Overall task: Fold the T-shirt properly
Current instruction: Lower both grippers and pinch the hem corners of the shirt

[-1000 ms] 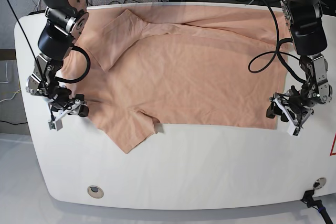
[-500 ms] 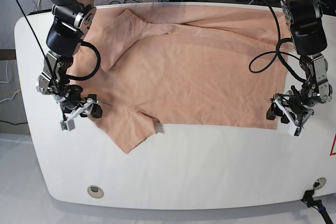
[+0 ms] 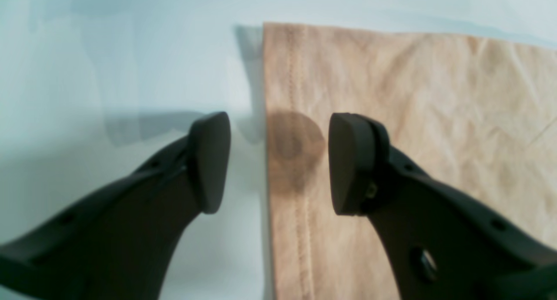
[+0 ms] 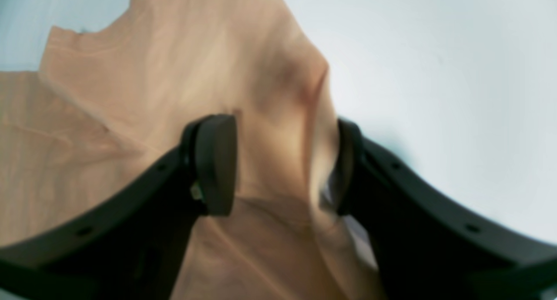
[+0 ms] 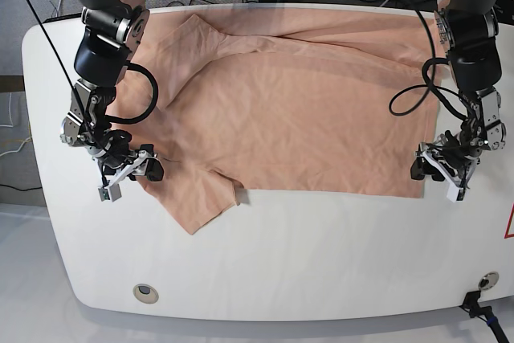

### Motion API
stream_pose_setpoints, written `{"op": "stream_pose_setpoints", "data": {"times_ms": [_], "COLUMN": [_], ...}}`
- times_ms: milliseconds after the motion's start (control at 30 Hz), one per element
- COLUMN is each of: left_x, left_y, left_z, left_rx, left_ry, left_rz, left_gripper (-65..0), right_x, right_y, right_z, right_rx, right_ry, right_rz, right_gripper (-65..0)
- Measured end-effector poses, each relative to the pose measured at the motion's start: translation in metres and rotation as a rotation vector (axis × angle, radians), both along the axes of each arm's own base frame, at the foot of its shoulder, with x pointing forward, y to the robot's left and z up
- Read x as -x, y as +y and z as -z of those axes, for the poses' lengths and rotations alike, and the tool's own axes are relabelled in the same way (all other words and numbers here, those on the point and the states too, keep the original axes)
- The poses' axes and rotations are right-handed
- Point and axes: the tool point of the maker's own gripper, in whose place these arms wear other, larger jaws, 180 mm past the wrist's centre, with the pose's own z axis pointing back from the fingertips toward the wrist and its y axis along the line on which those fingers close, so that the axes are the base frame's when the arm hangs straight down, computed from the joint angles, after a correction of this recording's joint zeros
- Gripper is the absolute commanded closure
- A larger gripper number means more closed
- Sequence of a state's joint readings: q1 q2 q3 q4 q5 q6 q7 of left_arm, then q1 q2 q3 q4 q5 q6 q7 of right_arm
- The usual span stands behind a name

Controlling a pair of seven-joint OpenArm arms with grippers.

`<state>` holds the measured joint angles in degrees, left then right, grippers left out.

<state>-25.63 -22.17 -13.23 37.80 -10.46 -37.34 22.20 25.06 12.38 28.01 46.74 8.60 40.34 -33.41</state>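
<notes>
The T-shirt (image 5: 305,134) lies across the far half of a white worktop (image 5: 305,263), its long near side running left to right. Along the far side, layers overlap in a slanting band, which suggests that 1 side fold has been made and that the near side is next. A sleeve (image 5: 197,202) points towards the near edge at the left; the stitched hem (image 3: 287,248) lies at the right.

The robot's left pincer (image 3: 280,163), at the right of the scene, is spread. Its 2 fingers stand either side of the hem, just beside the near corner, 1 over bare worktop and 1 over cloth, presumably so that closing will gather the hem.

The robot's right pincer (image 4: 285,161), at the left, is also spread. Its 2 fingers straddle a raised, rumpled edge near the base of the sleeve; cloth lies between them without being visibly squeezed. This placement would give a hold at the opposite end of the near side.

The 2 positions appear chosen to lift that side evenly and carry it towards the far side. A shallow or unequal pinch could let a corner slip or skew the fold.
</notes>
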Motion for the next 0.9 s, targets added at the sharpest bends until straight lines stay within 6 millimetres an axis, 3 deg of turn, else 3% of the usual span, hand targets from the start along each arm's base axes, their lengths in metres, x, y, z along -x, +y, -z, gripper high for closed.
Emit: {"op": "stream_pose_setpoints", "data": {"times_ms": [133, 300, 600, 667, 733, 800, 900], "left_x": [-0.009, -0.015, -0.014, -0.014, -0.013, -0.013, -0.012], "left_y": [-0.012, -0.044, -0.04, -0.04, -0.04, -0.04, -0.04], "left_z": [-0.003, 0.001, 0.001, 0.001, 0.001, 0.002, 0.003], "left_rx": [-0.032, 0.024, 0.016, 0.016, 0.014, 0.011, 0.011], "left_ry": [0.01, -0.01, -0.005, -0.005, 0.0, 0.005, 0.009], "left_rz": [0.059, 0.083, 0.081, 0.081, 0.082, 0.084, 0.085], "left_gripper": [-33.7, -33.7, -33.0, -25.4, -13.9, -5.2, -2.2], "right_x": [0.0, 0.0, 0.0, 0.0, 0.0, 0.0, 0.002], "right_y": [0.0, 0.0, 0.0, 0.0, 0.0, 0.0, -0.001], "right_z": [0.0, 0.0, 0.0, 0.0, 0.0, 0.0, 0.002], "right_rx": [0.0, -0.001, 0.0, 0.0, 0.0, 0.001, 0.011], "right_ry": [0.0, 0.0, 0.0, 0.0, 0.0, 0.002, 0.011], "right_rz": [0.0, 0.0, -0.001, -0.001, -0.001, 0.0, -0.004], "right_gripper": [-31.4, -31.4, -31.3, -31.2, -27.9, -19.6, -4.5]}}
